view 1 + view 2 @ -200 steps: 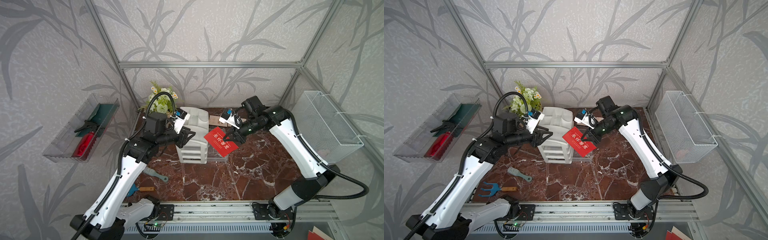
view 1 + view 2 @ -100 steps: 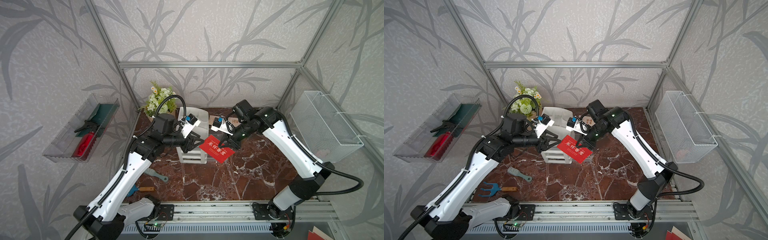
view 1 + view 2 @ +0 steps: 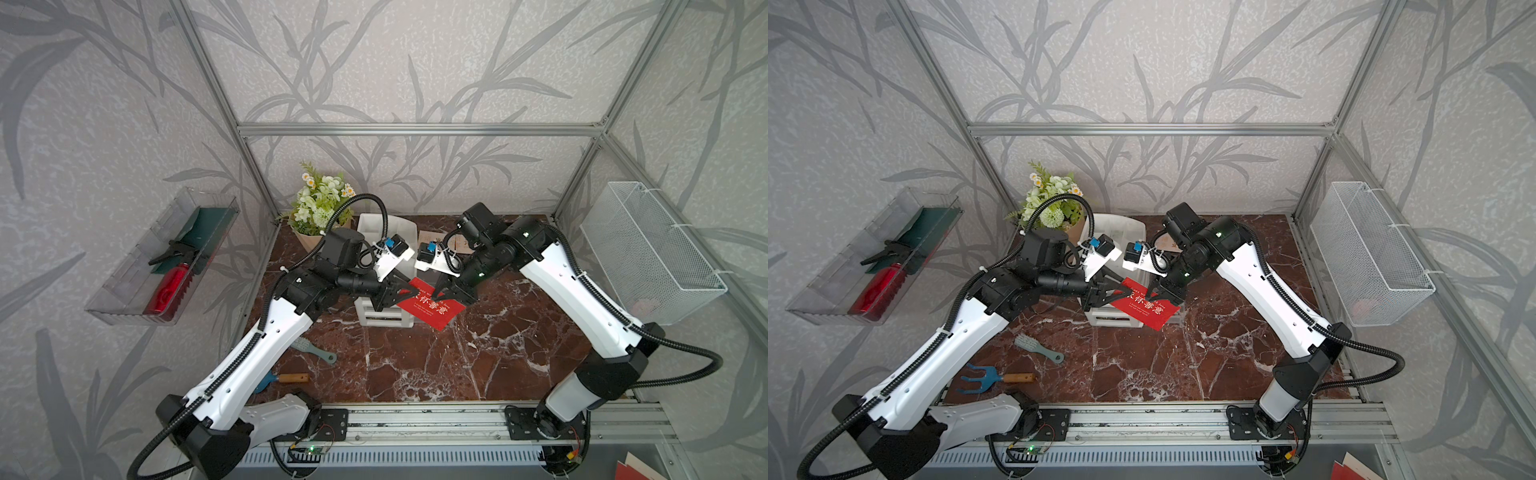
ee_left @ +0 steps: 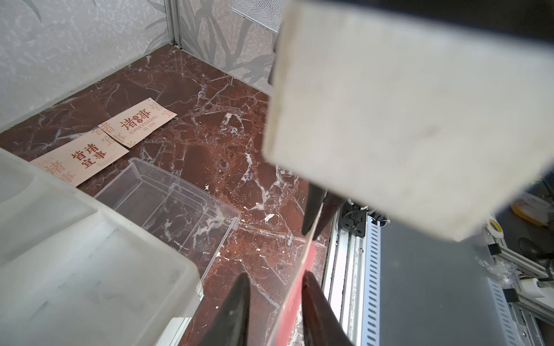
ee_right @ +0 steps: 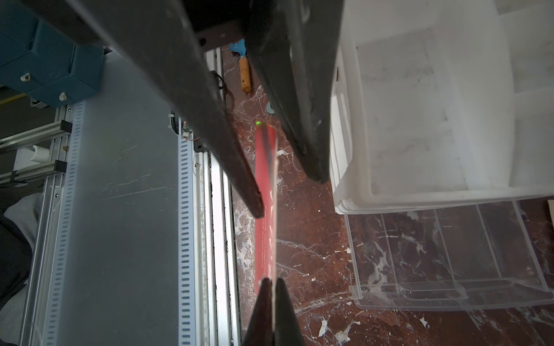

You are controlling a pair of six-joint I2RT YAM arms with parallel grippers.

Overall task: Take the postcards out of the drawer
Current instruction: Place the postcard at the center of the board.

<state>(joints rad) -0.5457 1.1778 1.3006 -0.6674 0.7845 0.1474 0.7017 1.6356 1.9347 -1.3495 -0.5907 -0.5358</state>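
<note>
Just off the front of the white drawer unit [image 3: 386,320], the right gripper [image 5: 269,284] is seen pinched shut on one edge of the red postcard [image 3: 430,309]. The card is held in the air, tilted. At the card's opposite edge the left gripper [image 4: 275,274] is set astride it with its jaws partly apart. One finger [image 5: 242,179] is laid against the card, while the other is kept clear of it.

A clear drawer [image 4: 168,203] is pulled out of the unit, and brown marble is seen through its floor. A cream postcard [image 4: 87,157] is laid flat on the marble tabletop [image 3: 415,365] just beside the unit. A second cream postcard [image 4: 141,124] is laid corner to corner with it, farther from the unit.

Well forward of the unit, a grey-green brush [image 3: 316,351] and a blue hand fork [image 3: 994,380] with a wooden handle are seen lying on the marble. Potted flowers [image 3: 320,203] are stood just left of the unit, by its back end.
</note>
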